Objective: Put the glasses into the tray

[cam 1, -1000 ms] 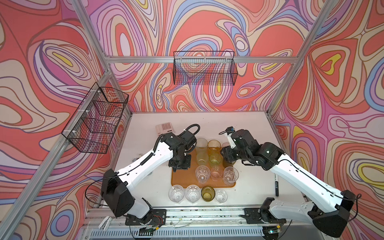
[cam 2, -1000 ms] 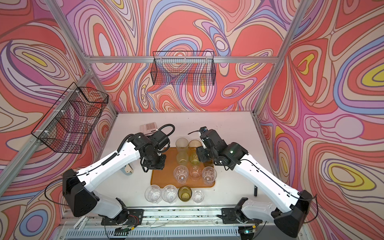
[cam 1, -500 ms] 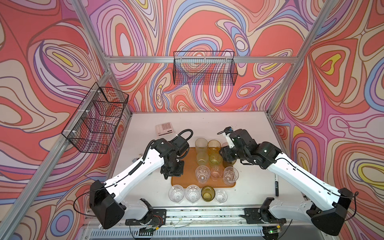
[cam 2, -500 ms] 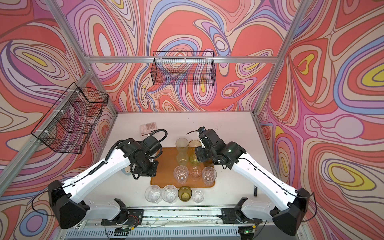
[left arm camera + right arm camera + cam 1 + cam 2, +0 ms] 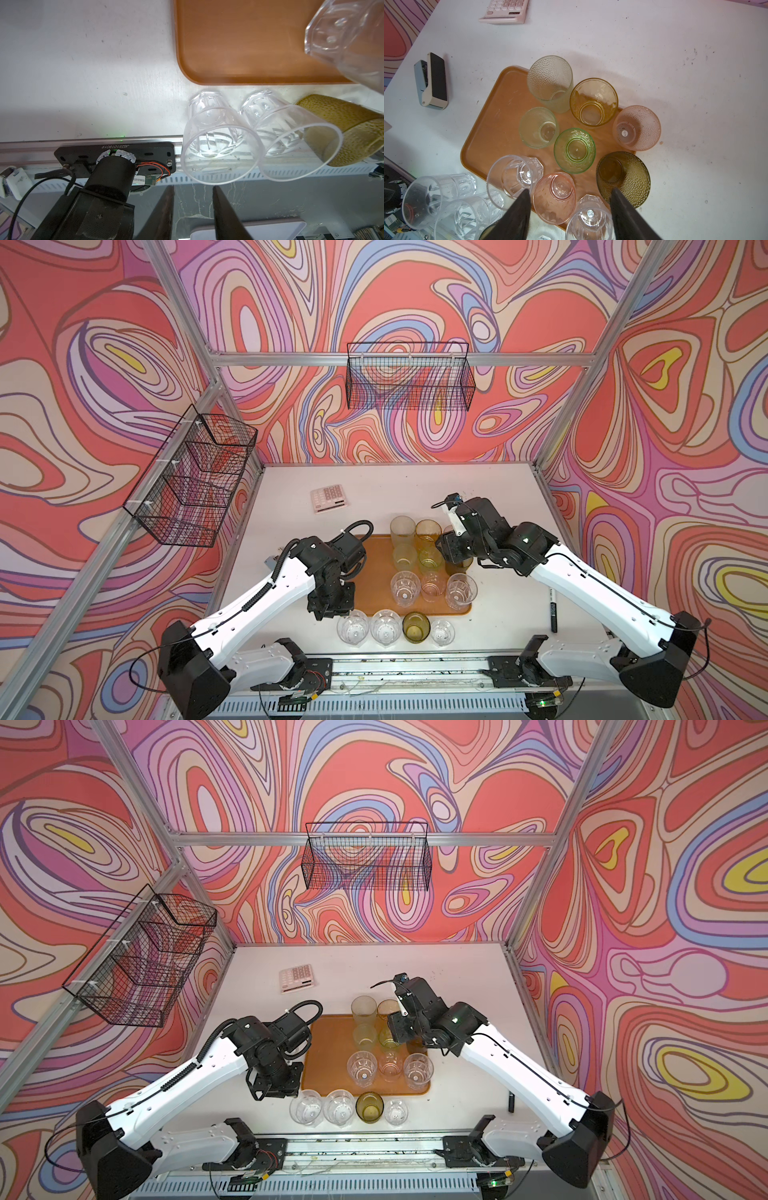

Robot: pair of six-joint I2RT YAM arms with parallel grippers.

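Observation:
The orange-brown tray (image 5: 374, 568) holds several glasses, among them a tall frosted one (image 5: 402, 526), an amber one (image 5: 592, 101), a green one (image 5: 574, 149), a pink one (image 5: 554, 197) and an olive one (image 5: 623, 178). On the table in front of the tray stand two clear tumblers (image 5: 352, 626) (image 5: 385, 626), an olive glass (image 5: 415, 626) and a small clear one (image 5: 442, 630). My left gripper (image 5: 192, 189) is open and empty, just left of that front row. My right gripper (image 5: 569, 192) hangs open above the tray's right side, holding nothing.
A pink calculator (image 5: 329, 497) lies behind the tray and a black marker (image 5: 552, 610) lies at the right. A stapler (image 5: 431, 81) sits left of the tray. Black wire baskets hang on the back wall (image 5: 409, 377) and the left wall (image 5: 191, 477).
My left arm has swung from over the tray's left half toward the front, ending beside the row of glasses off the tray. The right arm has hardly moved.

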